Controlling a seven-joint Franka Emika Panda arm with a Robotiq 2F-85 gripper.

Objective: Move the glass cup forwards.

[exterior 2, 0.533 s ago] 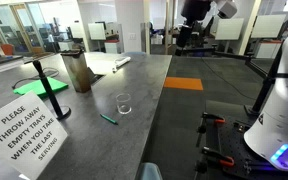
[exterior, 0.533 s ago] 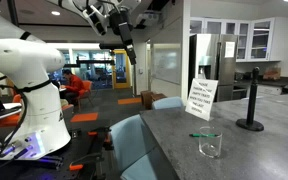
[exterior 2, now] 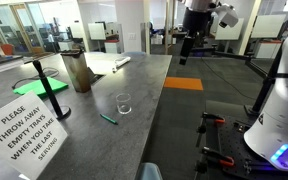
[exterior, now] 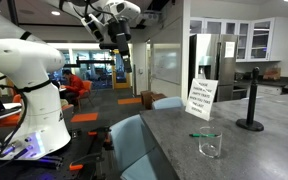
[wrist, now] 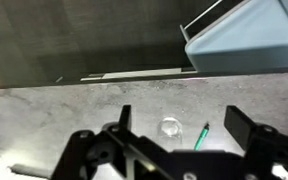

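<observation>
Hanging high and well back from the worktop [exterior 2: 144,140], the tool [exterior 2: 187,48] is empty, its jaws spread wide in the wrist view, with nothing between them but the scene far below. That width suits the job: the cup [exterior 2: 123,103] is wide-mouthed, and open jaws can drop around it without a second adjustment.

The cup stands upright on the bare grey surface, near the worktop's edge, with a green pen [exterior 2: 108,119] lying just beside it but apart. In the wrist view the cup [wrist: 170,127] sits almost centred between the fingers, but the arm must still move across to get over it.

The sign [exterior 2: 29,128] and the post [exterior 2: 39,75] stand well apart from the cup, leaving room ahead of it. The approach looks not yet begun. The pen is the likely snag when the jaws come down.
</observation>
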